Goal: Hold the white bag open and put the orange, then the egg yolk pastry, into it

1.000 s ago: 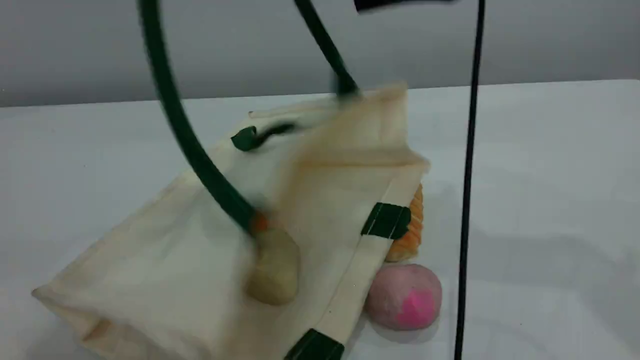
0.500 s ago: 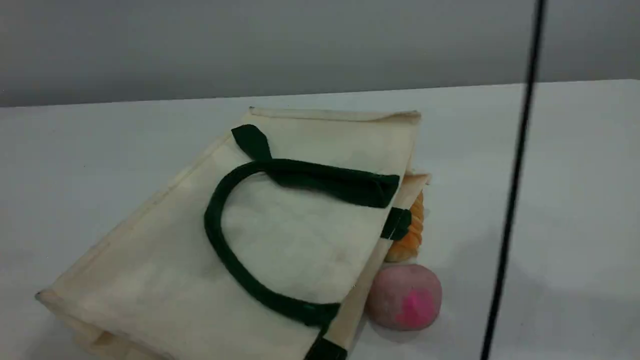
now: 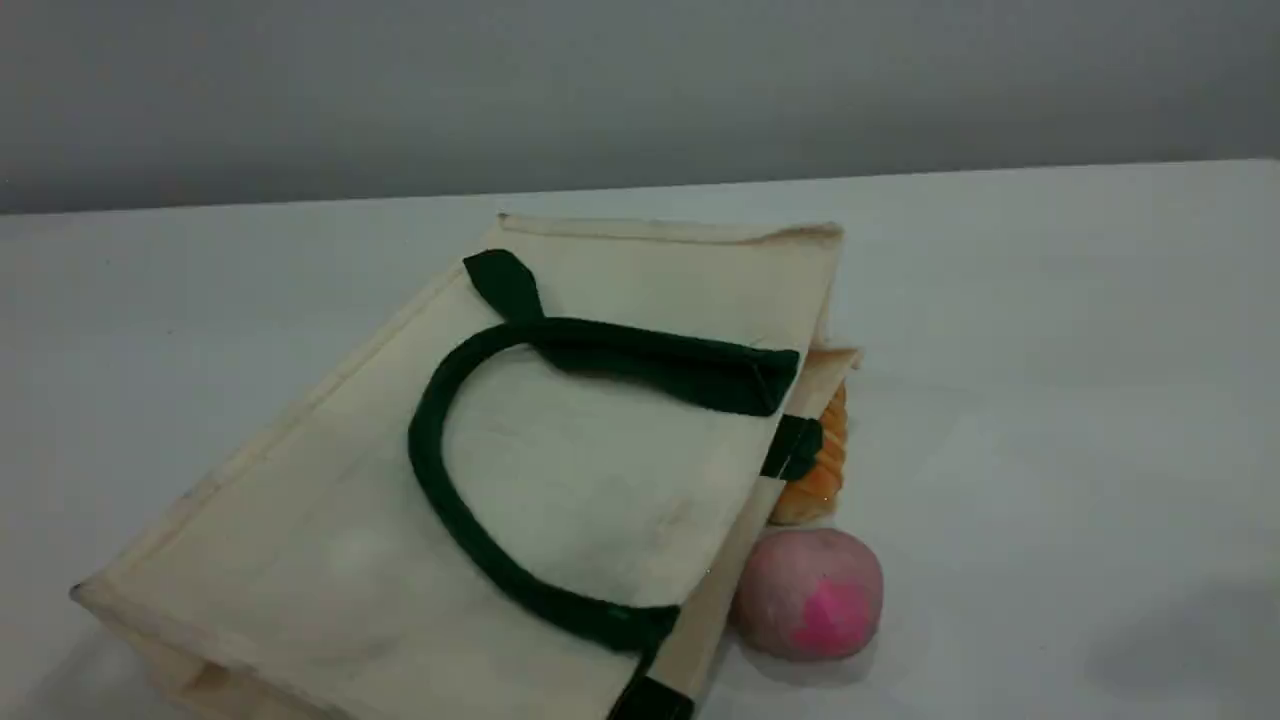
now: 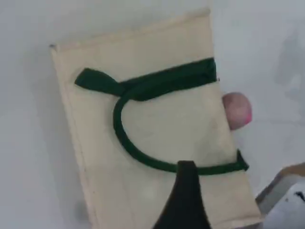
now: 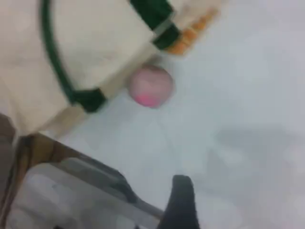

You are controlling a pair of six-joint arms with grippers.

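The white bag (image 3: pixel 600 500) lies flat on its side on the table, mouth collapsed, with one dark green handle (image 3: pixel 430 470) draped loose across its top face. The orange does not show in any view. Both arms are out of the scene view. The left wrist view looks down on the bag (image 4: pixel 167 124) from above; my left gripper's one visible fingertip (image 4: pixel 187 191) hangs over it, holding nothing. In the right wrist view, my right gripper's fingertip (image 5: pixel 181 200) hovers over bare table to the right of the bag (image 5: pixel 95 47), also holding nothing.
A pinkish ball with a magenta patch (image 3: pixel 808 592) rests against the bag's right edge. A ridged orange pastry peeks out from under that edge. A grey and wooden frame (image 5: pixel 47 157) shows at the lower left of the right wrist view.
The green handle, held up a second ago, has dropped onto the bag and the bag has collapsed flat. The thin dark line swept right and left the scene view.
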